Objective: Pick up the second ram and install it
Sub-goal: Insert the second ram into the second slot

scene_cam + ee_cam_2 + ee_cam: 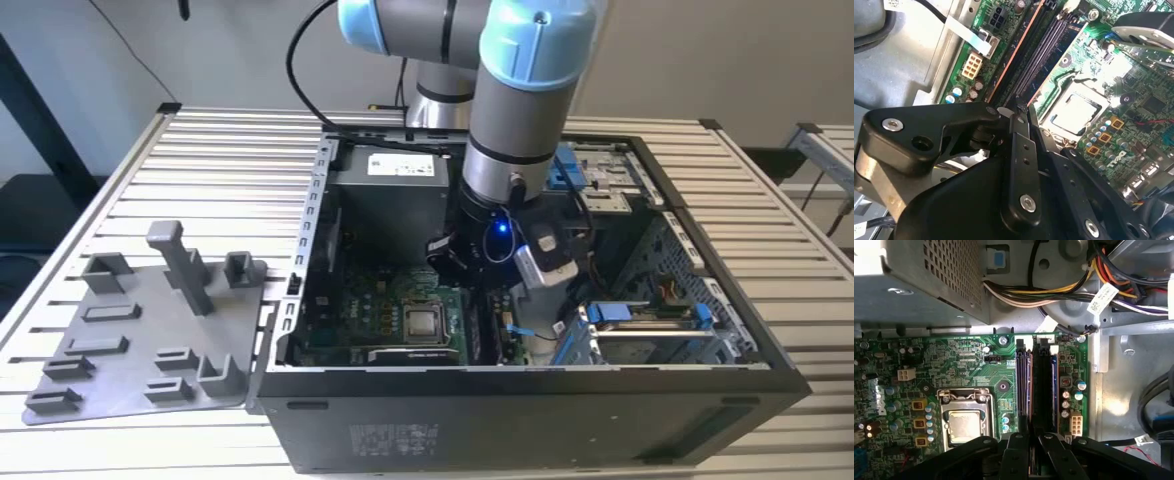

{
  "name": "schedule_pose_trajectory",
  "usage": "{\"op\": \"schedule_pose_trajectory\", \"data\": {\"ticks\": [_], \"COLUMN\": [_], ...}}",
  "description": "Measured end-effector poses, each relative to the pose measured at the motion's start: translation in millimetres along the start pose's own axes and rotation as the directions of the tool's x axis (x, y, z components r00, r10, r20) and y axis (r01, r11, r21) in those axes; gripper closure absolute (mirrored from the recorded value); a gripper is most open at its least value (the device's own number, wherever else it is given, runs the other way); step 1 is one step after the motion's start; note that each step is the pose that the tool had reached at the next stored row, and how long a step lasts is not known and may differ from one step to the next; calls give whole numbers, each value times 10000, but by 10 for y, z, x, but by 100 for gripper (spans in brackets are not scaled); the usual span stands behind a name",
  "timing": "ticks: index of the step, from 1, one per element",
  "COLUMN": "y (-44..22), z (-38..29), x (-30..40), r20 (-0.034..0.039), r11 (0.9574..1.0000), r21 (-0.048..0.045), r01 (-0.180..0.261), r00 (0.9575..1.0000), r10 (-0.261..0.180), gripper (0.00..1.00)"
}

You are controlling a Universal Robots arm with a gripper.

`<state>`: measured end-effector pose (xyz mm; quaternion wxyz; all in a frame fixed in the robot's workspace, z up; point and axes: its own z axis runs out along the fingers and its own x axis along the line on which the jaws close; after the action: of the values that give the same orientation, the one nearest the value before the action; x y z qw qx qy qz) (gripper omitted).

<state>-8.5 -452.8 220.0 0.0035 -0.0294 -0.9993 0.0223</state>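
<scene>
The gripper (1031, 437) is seen down inside the open case (534, 420), poised right over the memory slots (1024, 385) beside the processor (965, 422). A long dark strip, taken to be the second ram (1043, 390), is seen edge-on along the slot line, running straight out from the gripper's tip. Whether it is pinched or already let go cannot be told.

The pick-up is judged done: the tray (134, 330) is left on the table at the exterior view's left, well apart from the arm. Seating is judged under way or just finished, and it cannot be confirmed whether the board is pressed fully home.

As for writing, a white label is carried on the power supply (387, 165), another is fixed to the case front, and a white tag (1101, 297) is looped on the cable bundle. Fine white print is scattered over the motherboard (954, 365). Only "DELL" on the motherboard is made out.
</scene>
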Motion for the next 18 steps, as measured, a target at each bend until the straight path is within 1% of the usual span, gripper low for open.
{"op": "schedule_pose_trajectory", "data": {"ticks": [4,10,18], "y": [0,0,3], "z": [0,4,52], "x": [-5,-6,-12], "r20": [13,25,34], "r11": [9996,9984,9971], "r21": [4,13,14], "r01": [284,558,765], "r00": [9996,9984,9971], "r10": [-284,-558,-765], "gripper": [86,86,86]}}
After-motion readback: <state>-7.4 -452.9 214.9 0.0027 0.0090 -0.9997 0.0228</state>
